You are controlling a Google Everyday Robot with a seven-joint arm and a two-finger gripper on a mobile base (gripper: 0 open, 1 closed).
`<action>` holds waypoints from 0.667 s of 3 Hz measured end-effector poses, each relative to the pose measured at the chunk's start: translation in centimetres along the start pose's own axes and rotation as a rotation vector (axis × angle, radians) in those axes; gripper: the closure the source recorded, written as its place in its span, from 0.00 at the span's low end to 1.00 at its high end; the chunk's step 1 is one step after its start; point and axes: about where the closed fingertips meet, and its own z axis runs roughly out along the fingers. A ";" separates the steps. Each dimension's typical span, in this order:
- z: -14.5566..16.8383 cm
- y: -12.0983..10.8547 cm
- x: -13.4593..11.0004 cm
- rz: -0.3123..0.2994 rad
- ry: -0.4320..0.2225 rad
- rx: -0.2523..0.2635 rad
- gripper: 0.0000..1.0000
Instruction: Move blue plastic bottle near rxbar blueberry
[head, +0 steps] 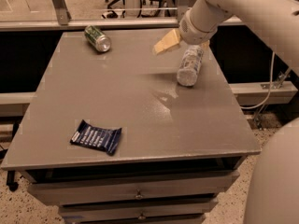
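The end effector hangs over the back right of the tabletop, just above the far end of the blue plastic bottle. It's spread wide. One tan finger sticks out to the left, clear of the bottle w/ a gap between. A sliver of the other shows on the bottle's right side. The bottle's far end sits between them, under the wrist; can't tell if anything actually touches it. The thick white arm runs up and off to the right.

The bottle's near end faces me and rests on the tabletop, approx. mid-depth on the right side. Can't tell if it's lying flat or tipped up at the back.

The rxbar blueberry lies flat near the front left corner, slightly askew, well apart from the bottle, diagonally across the surface.

A green can lies on its side at the back left, also well apart from the bottle and end effector.

Below the tabletop there's a stack of grey drawers.
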 end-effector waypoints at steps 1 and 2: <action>1.6 -0.4 0.1 0.077 0.008 0.033 0.00; 2.7 -1.1 0.5 0.104 0.020 0.059 0.00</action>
